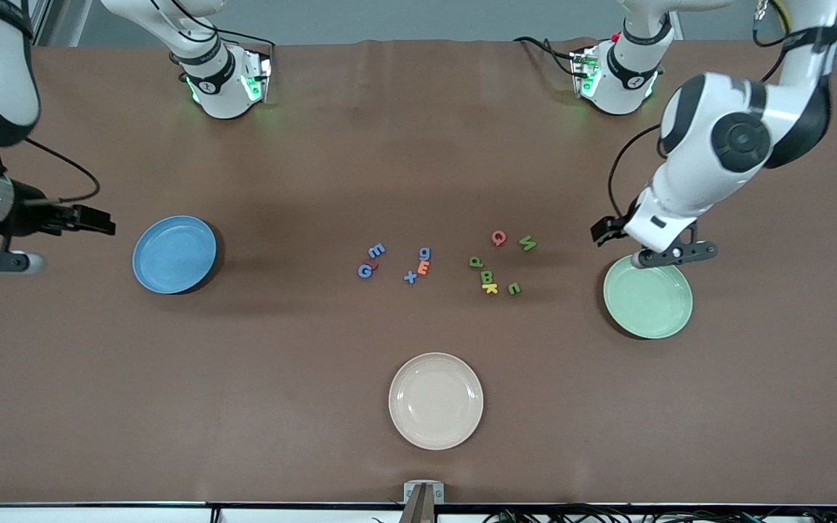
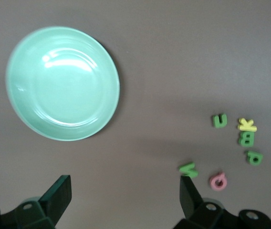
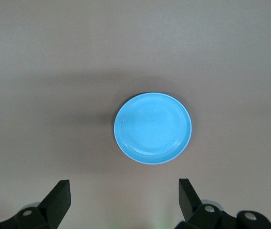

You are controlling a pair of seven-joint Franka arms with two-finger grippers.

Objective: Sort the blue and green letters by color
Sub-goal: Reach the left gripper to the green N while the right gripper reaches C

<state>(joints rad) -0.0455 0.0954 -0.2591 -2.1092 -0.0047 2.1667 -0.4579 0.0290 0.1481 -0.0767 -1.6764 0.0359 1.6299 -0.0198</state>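
Green foam letters (image 1: pixel 488 276) read B, d, u, V.

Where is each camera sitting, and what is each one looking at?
Front view: sits high across the table, facing both arms' bases; it sees the blue plate, green plate, cream plate and the letters between them.
Left wrist view: rides on the left arm, looking down past the open left gripper at the green plate and green letters.
Right wrist view: rides on the right arm, looking down past the open right gripper at the blue plate.
Shared: each plate in a wrist view also shows in the front view.
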